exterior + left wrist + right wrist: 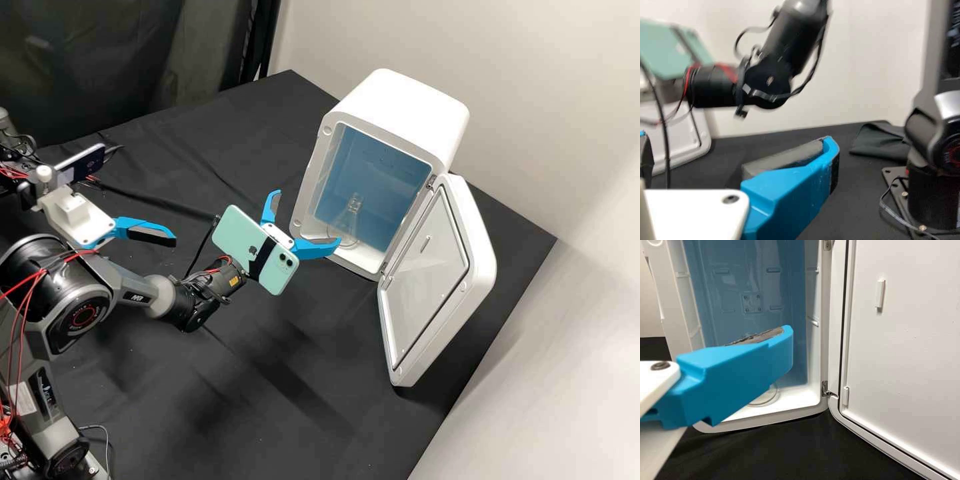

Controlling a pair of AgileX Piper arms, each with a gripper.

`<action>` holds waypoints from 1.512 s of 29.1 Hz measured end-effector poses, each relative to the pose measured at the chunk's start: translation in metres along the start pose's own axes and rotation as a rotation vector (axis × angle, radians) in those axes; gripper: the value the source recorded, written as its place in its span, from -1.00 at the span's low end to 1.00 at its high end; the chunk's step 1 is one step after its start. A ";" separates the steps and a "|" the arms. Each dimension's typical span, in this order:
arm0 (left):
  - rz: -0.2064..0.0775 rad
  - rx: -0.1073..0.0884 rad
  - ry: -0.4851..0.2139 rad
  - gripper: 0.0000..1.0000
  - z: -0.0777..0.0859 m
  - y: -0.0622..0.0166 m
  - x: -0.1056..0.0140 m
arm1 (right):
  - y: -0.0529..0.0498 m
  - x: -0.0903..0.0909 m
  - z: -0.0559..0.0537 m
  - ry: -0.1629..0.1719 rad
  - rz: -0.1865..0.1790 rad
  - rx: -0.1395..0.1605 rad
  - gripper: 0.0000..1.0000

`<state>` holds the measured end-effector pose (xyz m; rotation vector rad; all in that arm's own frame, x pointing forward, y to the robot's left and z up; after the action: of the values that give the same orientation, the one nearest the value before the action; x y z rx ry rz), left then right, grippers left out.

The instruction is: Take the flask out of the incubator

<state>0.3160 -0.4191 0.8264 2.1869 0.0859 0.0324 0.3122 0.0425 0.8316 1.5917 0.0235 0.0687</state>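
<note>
**High view:** white incubator [400, 110] sits far-right on the black tabletop [280, 393]. Its door [437, 280] is swung wide open to the right, inside walls blue. Clear flask [352, 212] stands upright on the incubator floor, towards the back, nothing touching it. Right pincer [305, 220] is just in front of the opening at floor level, spread wide, empty. One tip is by the opening's left edge, the other at its lower lip. Mint phone [257, 250] is strapped on that wrist. Left pincer [167, 237] is well off to the left above the tabletop, far from the incubator, holding nothing.

**Left wrist view:** own blue finger [790, 190] w/ grey pad. 2nd finger is barely in shot, w/ a clear gap btwn them, so it's open and empty. Beyond it: right arm's dark wrist [765, 60] w/ cables, plus the phone's back. Crumpled dark cloth [880, 140] lies on the tabletop next to an arm base [935, 150].

**Right wrist view:** own blue finger crosses in front of the incubator mouth. Flask's round base [766, 396] shows on the white floor behind that finger, rest of the flask hidden. Finger is apart from the flask, no contact. Door stands open alongside, hinge [826, 388] at the lower corner of the opening.
</note>
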 end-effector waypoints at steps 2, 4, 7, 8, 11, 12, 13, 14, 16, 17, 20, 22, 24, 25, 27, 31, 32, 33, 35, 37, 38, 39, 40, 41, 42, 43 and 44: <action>-0.019 -0.023 0.020 1.00 -0.009 -0.0065 0.002 | 0.000 0.000 0.000 0.000 0.000 0.000 1.00; -0.036 -0.033 0.042 1.00 -0.017 -0.0117 0.003 | 0.000 0.000 0.000 0.000 0.000 0.000 1.00; -0.051 -0.035 0.073 1.00 -0.028 -0.0162 0.004 | 0.000 0.000 0.000 0.000 0.000 0.000 1.00; -0.054 -0.038 0.085 1.00 -0.032 -0.0173 0.003 | 0.000 0.000 0.000 0.000 0.000 0.000 1.00; -0.061 -0.047 0.111 1.00 -0.043 -0.0193 0.003 | 0.000 0.000 0.000 0.000 0.000 0.000 1.00; -0.058 -0.055 0.113 1.00 -0.046 -0.0186 0.004 | 0.000 0.000 0.000 0.000 0.000 0.000 1.00; -0.053 -0.059 0.129 1.00 -0.052 -0.0172 0.004 | 0.000 0.000 0.000 0.000 0.000 0.000 1.00; -0.050 -0.060 0.133 1.00 -0.054 -0.0163 0.004 | 0.000 0.000 0.000 0.000 0.000 0.000 1.00; -0.051 -0.060 0.142 1.00 -0.062 -0.0146 0.004 | 0.000 0.000 0.000 0.000 0.000 0.000 1.00; -0.049 -0.056 0.144 1.00 -0.065 -0.0136 0.003 | 0.000 0.000 0.000 0.000 0.000 0.000 1.00; -0.053 -0.040 0.157 1.00 -0.077 -0.0112 0.001 | 0.000 0.000 0.000 0.000 0.000 0.000 1.00; -0.054 -0.038 0.158 1.00 -0.083 -0.0101 0.000 | 0.000 0.000 0.000 0.000 0.000 0.000 1.00; -0.054 -0.039 0.171 1.00 -0.091 -0.0092 -0.003 | 0.000 0.000 0.000 0.000 0.000 0.000 1.00; -0.054 -0.035 0.178 1.00 -0.095 -0.0087 -0.005 | 0.000 0.000 0.000 0.000 0.000 0.000 1.00; -0.051 -0.022 0.182 1.00 -0.100 -0.0061 -0.007 | 0.000 0.000 0.000 0.000 0.000 0.000 1.00; -0.044 -0.012 0.206 1.00 -0.111 -0.0027 -0.013 | 0.000 0.000 0.000 0.000 0.000 0.000 1.00; -0.045 -0.010 0.210 1.00 -0.113 -0.0025 -0.013 | 0.000 0.000 0.000 0.000 0.000 0.000 1.00; -0.044 -0.010 0.217 1.00 -0.115 -0.0022 -0.014 | 0.000 0.000 0.000 0.000 0.000 0.000 1.00; -0.041 -0.012 0.232 1.00 -0.120 -0.0015 -0.016 | 0.000 0.000 0.000 0.000 0.000 0.000 1.00; -0.038 -0.013 0.251 1.00 -0.126 -0.0007 -0.019 | 0.000 0.000 0.000 0.000 0.000 0.000 1.00; -0.038 -0.011 0.258 1.00 -0.129 -0.0004 -0.021 | 0.000 0.000 0.000 0.000 0.000 0.000 1.00; -0.035 -0.011 0.268 1.00 -0.132 0.0005 -0.022 | 0.000 0.000 0.000 0.000 0.000 0.000 1.00; -0.034 -0.013 0.279 1.00 -0.135 0.0005 -0.023 | 0.000 0.000 0.000 0.000 0.000 0.000 1.00; -0.034 -0.013 0.287 1.00 -0.138 0.0006 -0.024 | 0.000 0.000 0.000 0.000 0.000 0.000 1.00; -0.034 -0.010 0.291 1.00 -0.140 0.0014 -0.025 | 0.000 0.000 0.000 0.000 0.000 0.000 1.00; -0.035 -0.010 0.301 1.00 -0.144 0.0018 -0.025 | 0.000 0.000 0.000 0.000 0.000 0.000 1.00; -0.034 -0.011 0.308 1.00 -0.146 0.0020 -0.026 | 0.000 0.000 0.000 0.000 0.000 0.000 1.00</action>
<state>0.2816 -0.3034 0.9129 2.1537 0.2958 0.3503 0.3122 0.0425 0.8316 1.5917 0.0235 0.0687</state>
